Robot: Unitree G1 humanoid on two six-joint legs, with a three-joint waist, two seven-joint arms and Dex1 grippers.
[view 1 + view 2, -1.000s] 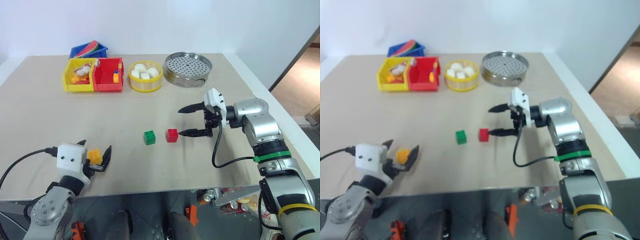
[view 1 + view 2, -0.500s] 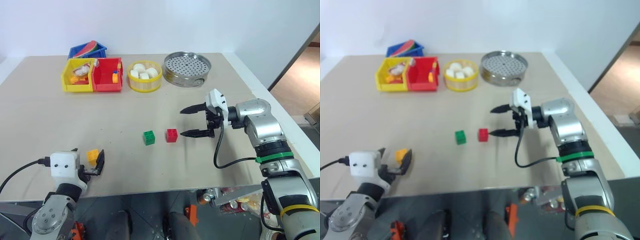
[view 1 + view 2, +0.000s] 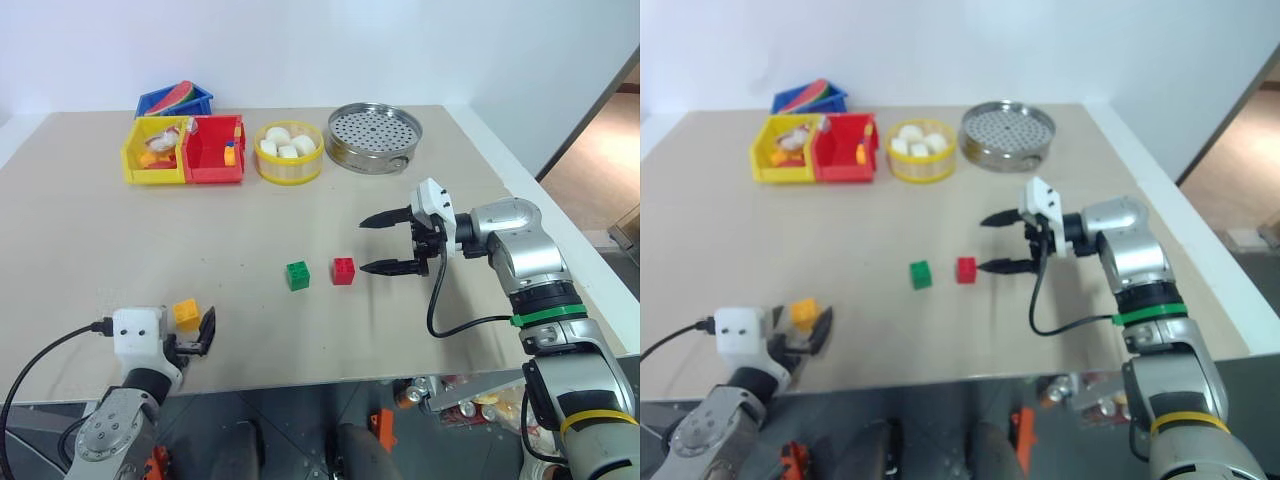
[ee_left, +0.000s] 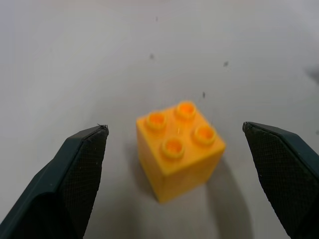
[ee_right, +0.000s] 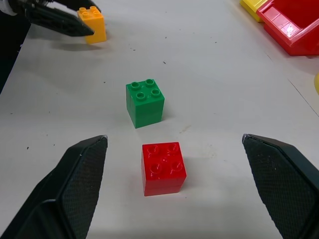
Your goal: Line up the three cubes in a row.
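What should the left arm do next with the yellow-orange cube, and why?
Probably close the left gripper on the yellow-orange cube. Its jaws stand open on either side of the cube, which sits upright on the table without touching them. The cube lies well apart from the green cube and red cube, which already sit side by side, so it must be carried over.

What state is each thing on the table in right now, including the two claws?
Left claw: open, fingers either side of the yellow-orange cube, not touching.
Right claw: open, beside the red cube.
Yellow-orange cube: on the table, studs up.
Green cube: upright, apart from red.
Red cube: upright, free.
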